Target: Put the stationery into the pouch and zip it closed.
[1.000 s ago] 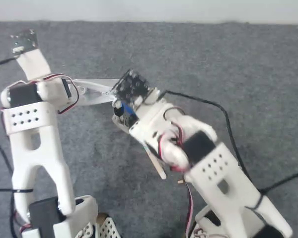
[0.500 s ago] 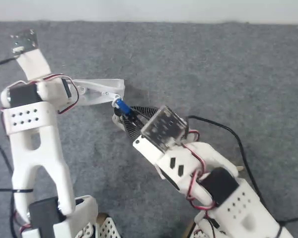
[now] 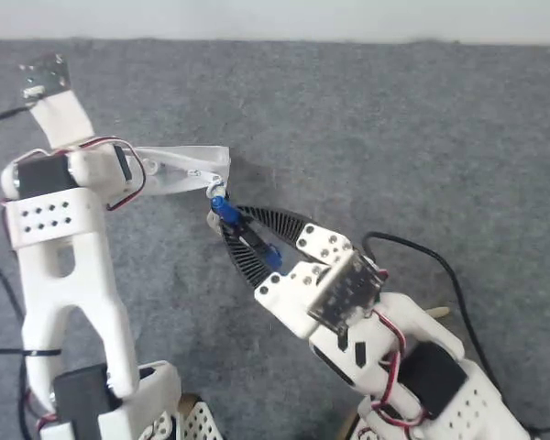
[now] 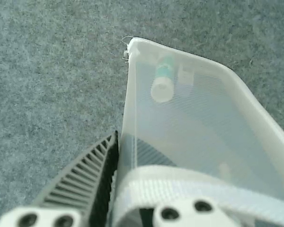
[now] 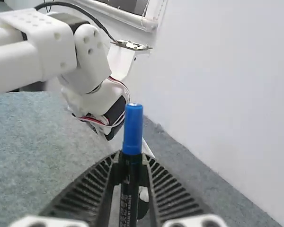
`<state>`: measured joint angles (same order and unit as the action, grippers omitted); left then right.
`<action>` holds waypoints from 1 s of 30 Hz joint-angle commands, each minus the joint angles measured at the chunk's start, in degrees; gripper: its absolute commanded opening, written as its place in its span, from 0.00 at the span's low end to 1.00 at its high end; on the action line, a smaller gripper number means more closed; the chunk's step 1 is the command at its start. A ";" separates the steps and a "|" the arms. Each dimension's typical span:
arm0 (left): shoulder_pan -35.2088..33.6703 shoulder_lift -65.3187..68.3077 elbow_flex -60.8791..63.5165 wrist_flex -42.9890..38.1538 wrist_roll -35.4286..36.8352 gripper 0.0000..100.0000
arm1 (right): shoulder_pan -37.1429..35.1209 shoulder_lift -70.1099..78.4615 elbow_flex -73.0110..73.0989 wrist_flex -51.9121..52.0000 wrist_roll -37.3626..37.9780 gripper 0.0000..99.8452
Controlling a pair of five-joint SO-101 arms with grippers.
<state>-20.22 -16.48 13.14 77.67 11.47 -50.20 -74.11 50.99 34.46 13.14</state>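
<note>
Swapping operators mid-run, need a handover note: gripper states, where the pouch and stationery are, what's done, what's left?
Left gripper: shut on the pouch.
Right gripper: shut on the blue-capped pen; in the high view the cap sits right by the pouch's end.
Done: a small tube is inside the pouch.
Left: get the pen in, then zip the pouch closed. Zip state can't be told from here.

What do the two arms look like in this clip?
The left arm and right arm are white plastic with perforated panels, black motor blocks, and red-and-white wiring. A black cable loops off the right arm. The right pincer has black ribbed triangular fingers.
</note>
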 commanded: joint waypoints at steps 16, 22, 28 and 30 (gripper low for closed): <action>4.31 -3.34 0.66 -1.67 -0.35 0.01 | -2.95 -15.34 19.60 -36.79 -3.69 0.01; 4.31 -3.34 0.66 -1.76 -0.35 0.01 | -2.86 -13.23 22.59 -50.68 -3.69 0.01; 4.31 -3.34 0.75 -1.76 -0.35 0.01 | -2.86 -1.98 19.60 -57.89 -3.69 0.01; 4.31 -3.34 0.75 -1.76 -0.35 0.01 | -2.86 2.95 18.02 -61.05 -3.69 0.01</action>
<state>-16.53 -16.92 14.29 77.67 11.47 -52.75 -77.19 74.11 -22.15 9.19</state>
